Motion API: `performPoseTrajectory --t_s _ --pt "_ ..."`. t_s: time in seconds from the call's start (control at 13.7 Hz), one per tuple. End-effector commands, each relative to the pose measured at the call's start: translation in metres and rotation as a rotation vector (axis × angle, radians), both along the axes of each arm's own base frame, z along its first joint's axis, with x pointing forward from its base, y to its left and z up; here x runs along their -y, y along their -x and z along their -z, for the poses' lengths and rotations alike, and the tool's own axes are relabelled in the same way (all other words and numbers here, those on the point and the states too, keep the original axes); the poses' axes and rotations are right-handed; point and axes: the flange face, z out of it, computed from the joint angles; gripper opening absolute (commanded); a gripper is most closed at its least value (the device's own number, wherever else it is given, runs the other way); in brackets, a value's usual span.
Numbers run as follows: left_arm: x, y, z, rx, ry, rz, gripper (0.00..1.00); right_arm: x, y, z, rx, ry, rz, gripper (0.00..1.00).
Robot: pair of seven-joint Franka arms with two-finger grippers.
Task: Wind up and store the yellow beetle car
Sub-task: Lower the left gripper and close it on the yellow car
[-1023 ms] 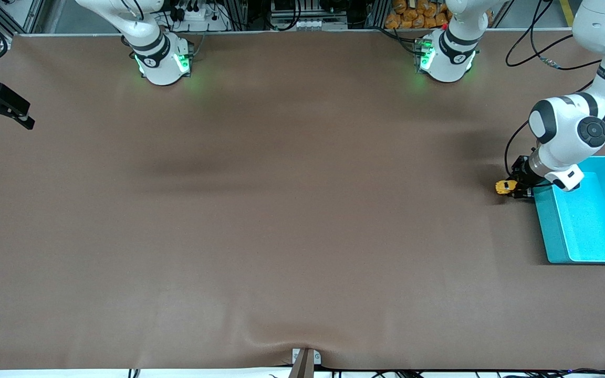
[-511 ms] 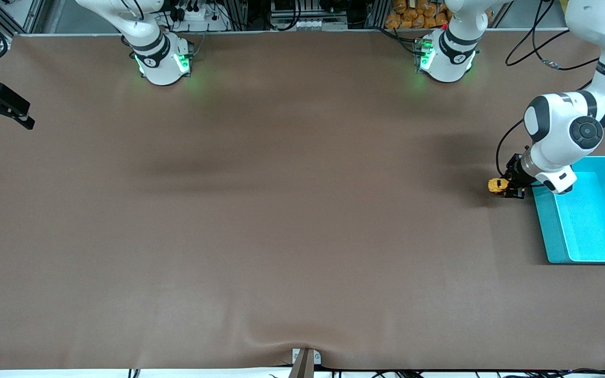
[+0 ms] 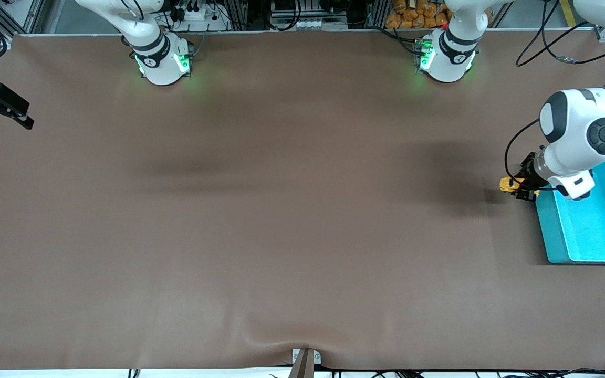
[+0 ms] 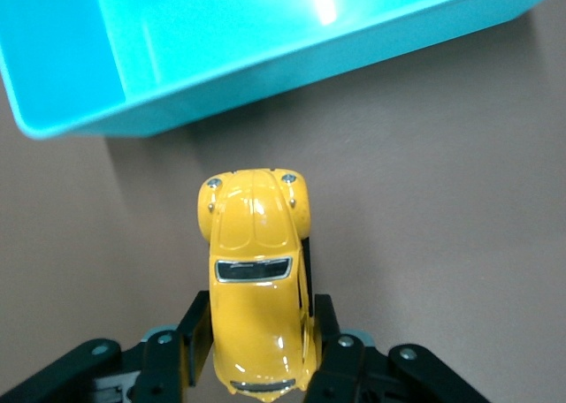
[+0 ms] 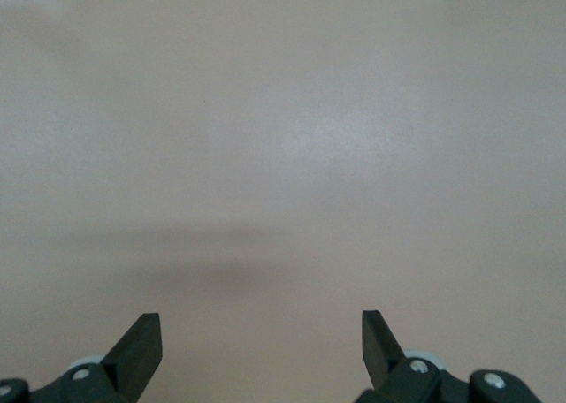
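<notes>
The left claw (image 4: 256, 368) is clamped on the rear flanks of the yellow beetle car (image 4: 256, 279), carrying it over the brown worktop (image 3: 281, 210) just beside the cyan bin (image 3: 586, 231). The right claw (image 5: 261, 341) waits with fingers spread apart over bare worktop.

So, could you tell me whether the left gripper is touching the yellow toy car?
Touching. The left wrist view shows the left gripper shut on the yellow toy car, a finger pressed against each side of its body.
</notes>
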Motion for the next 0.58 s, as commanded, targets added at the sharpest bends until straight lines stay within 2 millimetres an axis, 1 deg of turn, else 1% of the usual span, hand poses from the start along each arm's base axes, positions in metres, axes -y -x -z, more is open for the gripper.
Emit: performPoseTrajectory --t_s 0.0,0.07,0.22,0.29,0.44,0.51 --pt "-0.012 -0.007 -0.015 -0.014 -0.024 0.138 0.0 0.0 -0.002 -0.003 0.0 0.008 0.011 1.0" --pt "-0.021 -0.009 -0.019 -0.015 -0.023 0.196 0.0 0.0 -0.002 -0.003 0.0 0.008 0.011 1.0" --pt "-0.057 -0.012 -0.029 -0.014 -0.021 0.298 0.0 -0.002 -0.003 -0.002 -0.001 0.006 0.009 1.0" --pt "-0.07 -0.014 -0.034 -0.014 -0.021 0.356 0.0 -0.005 -0.004 -0.001 -0.003 0.006 0.008 1.0" --pt "-0.091 -0.017 -0.045 -0.01 -0.018 0.475 0.0 -0.005 -0.004 -0.001 -0.003 0.006 0.006 1.0" --pt "-0.101 -0.018 -0.046 -0.012 -0.015 0.525 0.0 -0.005 -0.004 -0.002 -0.001 0.006 0.006 1.0"
